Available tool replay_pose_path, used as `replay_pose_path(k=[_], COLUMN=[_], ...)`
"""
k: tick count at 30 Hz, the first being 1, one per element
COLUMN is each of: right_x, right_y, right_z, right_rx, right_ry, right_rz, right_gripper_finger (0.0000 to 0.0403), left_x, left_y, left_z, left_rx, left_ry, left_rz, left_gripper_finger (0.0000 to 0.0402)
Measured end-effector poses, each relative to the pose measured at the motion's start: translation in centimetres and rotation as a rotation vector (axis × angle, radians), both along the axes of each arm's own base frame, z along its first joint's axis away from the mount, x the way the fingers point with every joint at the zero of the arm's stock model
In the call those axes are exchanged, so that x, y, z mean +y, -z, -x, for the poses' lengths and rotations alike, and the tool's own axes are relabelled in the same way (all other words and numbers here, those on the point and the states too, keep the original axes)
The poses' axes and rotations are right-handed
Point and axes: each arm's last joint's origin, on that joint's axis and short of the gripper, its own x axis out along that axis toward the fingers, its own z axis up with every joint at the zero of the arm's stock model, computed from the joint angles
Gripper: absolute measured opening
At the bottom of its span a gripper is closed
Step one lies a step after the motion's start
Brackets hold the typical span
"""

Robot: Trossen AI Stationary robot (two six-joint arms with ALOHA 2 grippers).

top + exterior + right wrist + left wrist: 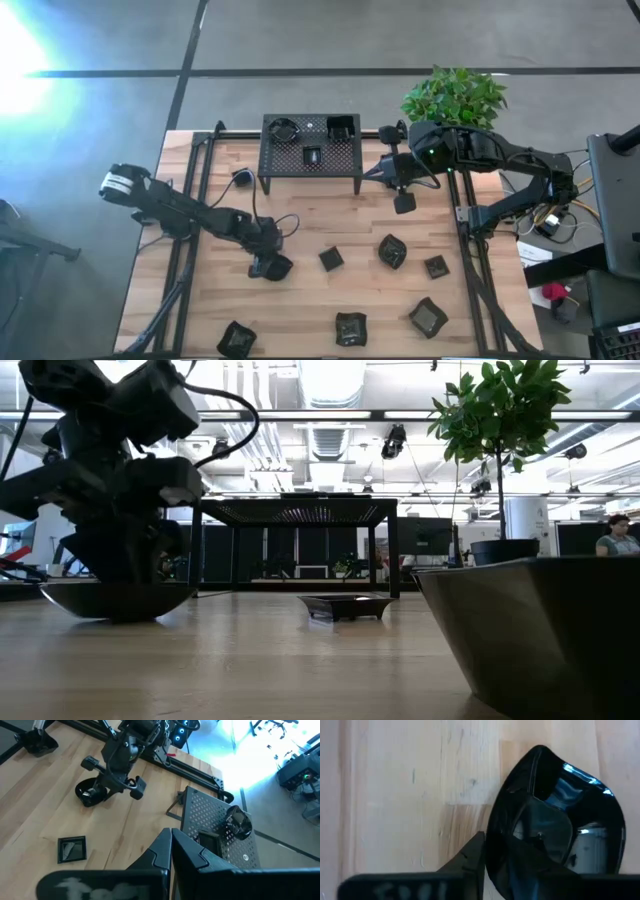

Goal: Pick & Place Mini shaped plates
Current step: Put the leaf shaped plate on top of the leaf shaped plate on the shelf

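Front edge of table: three small dark plates in a row, one at the left, one in the middle, one at the right.

Middle of table: a square plate, a leaf-like plate and another plate, well apart from one another.

Left gripper: down at the table to the left of the square plate, its fingers straddling the rim of a glossy rounded plate, one outside and one over the bowl. Whether the jaws have clamped yet cannot be told; the plate rests on the wood.

Handling, as judged: light, rigid, smooth-glazed, so likely slippery and liable to chip. The raised rim looks the best place to pinch, one finger inside and one outside.

Back of table: black perforated rack with legs, carrying three plates already.

Right gripper: hanging in the air just beside the rack's right end, fingers shut, holding nothing.

Beyond: potted plant.
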Motion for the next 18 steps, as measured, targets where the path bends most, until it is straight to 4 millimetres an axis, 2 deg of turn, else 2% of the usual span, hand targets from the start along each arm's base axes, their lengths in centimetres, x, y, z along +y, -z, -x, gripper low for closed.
replay_pose_path(k=[4,11,18], right_x=[0.0,0.0,0.0], right_y=[0.0,0.0,0.0], right_z=[0.0,0.0,0.0], right_rx=[0.0,0.0,0.0], right_ry=[0.0,0.0,0.0], right_rz=[0.0,0.0,0.0], right_gripper_finger=[0.0008,0.0008,0.0008], left_x=[-0.1,0.0,0.1], left_y=[-0.1,-1.2,-4.0], left_z=[-0.1,0.4,1.0], left_rx=[-0.008,-0.038,-0.111], left_ry=[0.006,-0.009,-0.032], left_rz=[0.016,0.035,0.062], left_gripper_finger=[0.0009,0.0001,0.0])
